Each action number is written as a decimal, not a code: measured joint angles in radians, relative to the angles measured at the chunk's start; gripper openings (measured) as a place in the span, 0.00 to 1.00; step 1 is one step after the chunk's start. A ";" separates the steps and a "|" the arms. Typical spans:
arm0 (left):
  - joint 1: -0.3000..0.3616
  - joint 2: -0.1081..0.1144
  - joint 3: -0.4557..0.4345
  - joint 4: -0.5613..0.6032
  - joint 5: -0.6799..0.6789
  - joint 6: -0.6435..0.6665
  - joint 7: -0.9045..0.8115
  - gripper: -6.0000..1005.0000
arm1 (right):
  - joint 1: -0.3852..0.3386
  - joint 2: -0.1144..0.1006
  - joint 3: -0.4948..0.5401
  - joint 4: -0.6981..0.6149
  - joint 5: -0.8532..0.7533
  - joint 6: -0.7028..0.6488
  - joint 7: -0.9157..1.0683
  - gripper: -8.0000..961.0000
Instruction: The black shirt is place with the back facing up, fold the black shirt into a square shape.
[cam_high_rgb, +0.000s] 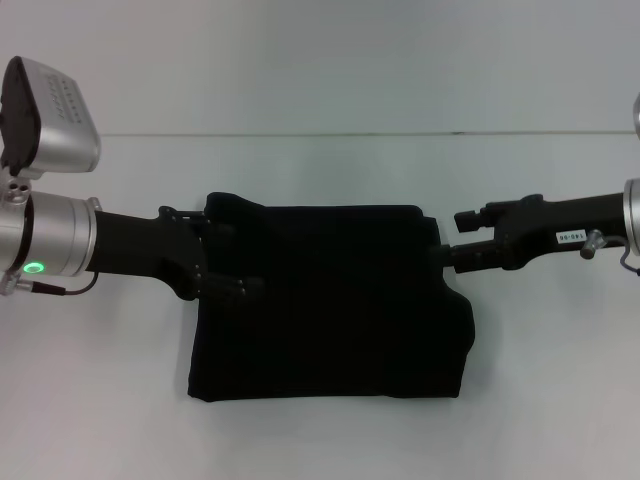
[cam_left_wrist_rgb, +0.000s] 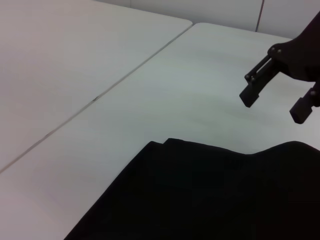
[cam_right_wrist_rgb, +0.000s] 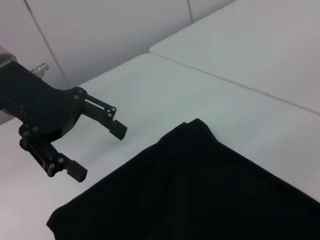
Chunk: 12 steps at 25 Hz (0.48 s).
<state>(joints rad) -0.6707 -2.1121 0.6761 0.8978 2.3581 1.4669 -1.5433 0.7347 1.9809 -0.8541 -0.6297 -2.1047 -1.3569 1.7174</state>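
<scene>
Black shirt (cam_high_rgb: 330, 300) folded on table (cam_high_rgb: 320, 170); left end effector (cam_high_rgb: 225, 255), right end effector (cam_high_rgb: 452, 235) both open.

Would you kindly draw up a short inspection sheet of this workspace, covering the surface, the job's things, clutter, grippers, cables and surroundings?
Surface: white table, with a seam between two tabletops visible in the wrist views.
Job's things: black shirt lying folded into a rough rectangle, no lettering showing.
Clutter: nothing seen.
Grippers: left gripper at the shirt's left edge, fingers apart, open; right gripper at the shirt's upper right corner, also open; neither holds cloth.
Cables: thin cable by the left wrist, beside a green light.
Surroundings: plain pale wall behind the table.
</scene>
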 joint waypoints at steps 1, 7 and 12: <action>0.000 0.000 -0.001 0.000 0.000 0.000 0.000 0.88 | -0.002 0.002 -0.004 -0.009 0.000 0.000 -0.003 0.86; 0.002 -0.001 0.000 0.000 -0.004 -0.006 0.006 0.88 | -0.006 0.010 -0.009 -0.033 0.000 -0.001 -0.032 0.85; 0.006 -0.004 -0.003 -0.003 -0.006 -0.008 0.014 0.88 | 0.001 0.022 -0.010 -0.034 0.000 0.003 -0.079 0.85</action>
<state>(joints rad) -0.6643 -2.1159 0.6732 0.8952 2.3520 1.4591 -1.5297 0.7354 2.0029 -0.8637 -0.6638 -2.1046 -1.3542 1.6380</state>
